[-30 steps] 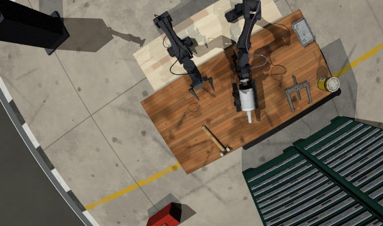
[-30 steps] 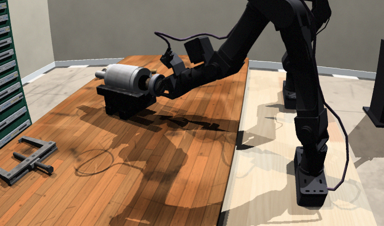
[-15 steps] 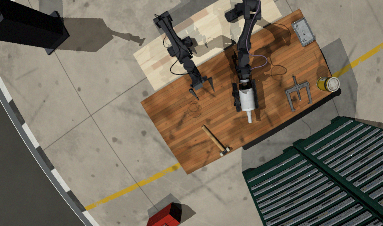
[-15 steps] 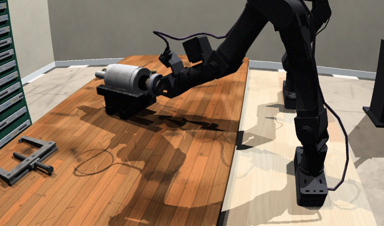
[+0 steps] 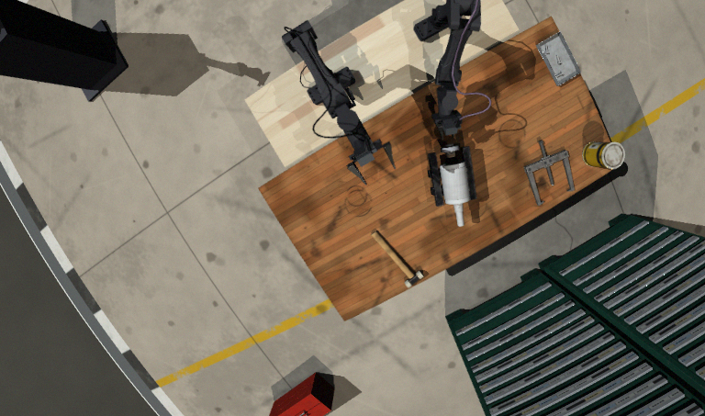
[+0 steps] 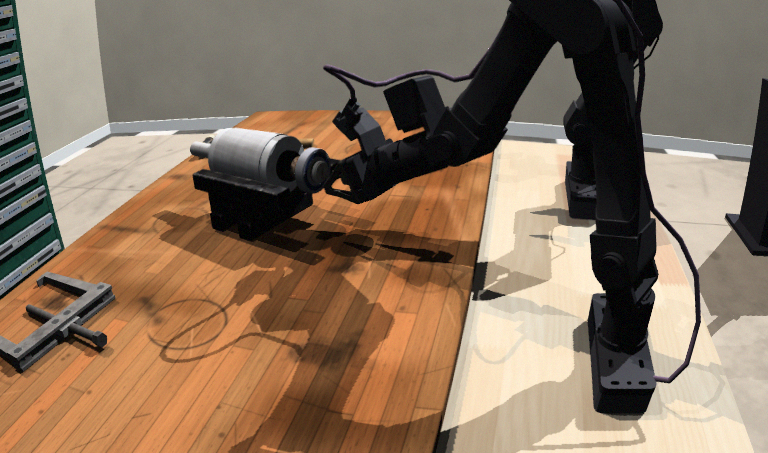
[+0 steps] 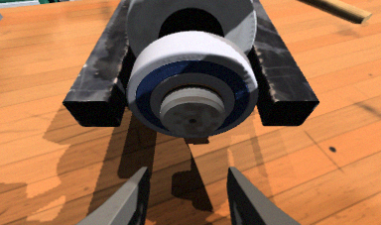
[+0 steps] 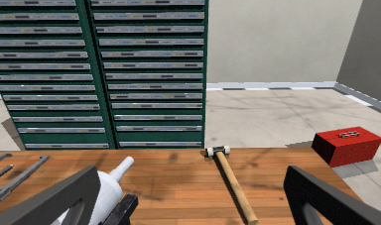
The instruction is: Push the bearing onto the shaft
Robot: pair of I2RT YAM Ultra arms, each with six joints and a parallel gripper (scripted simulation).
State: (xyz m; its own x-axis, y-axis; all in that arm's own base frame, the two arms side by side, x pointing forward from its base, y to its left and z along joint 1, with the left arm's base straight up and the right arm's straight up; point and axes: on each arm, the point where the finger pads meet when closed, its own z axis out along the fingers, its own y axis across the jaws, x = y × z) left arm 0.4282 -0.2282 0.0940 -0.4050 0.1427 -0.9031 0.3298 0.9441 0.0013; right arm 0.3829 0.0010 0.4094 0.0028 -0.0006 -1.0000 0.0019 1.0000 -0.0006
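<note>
Blue-sealed bearing (image 5: 450,149) (image 6: 304,165) (image 7: 193,49), twelve o'clock from the left hand (image 5: 450,140) (image 6: 330,177) (image 7: 188,175): its half-spread, empty fingers should back away, the pushing done.

Tabletop (image 5: 311,219) (image 6: 362,289) (image 7: 327,185) (image 8: 174,185): smooth wood planks | rotor (image 5: 454,183) (image 6: 243,153) (image 8: 106,195): satin metal | hammer handle near the edge (image 5: 392,252) (image 7: 327,4) (image 8: 235,187): matt wood | can by the corner (image 5: 605,154): glossy yellow | cradle (image 5: 435,183) (image 6: 254,205) (image 7: 288,81) (image 8: 121,210): scuffed black
</note>
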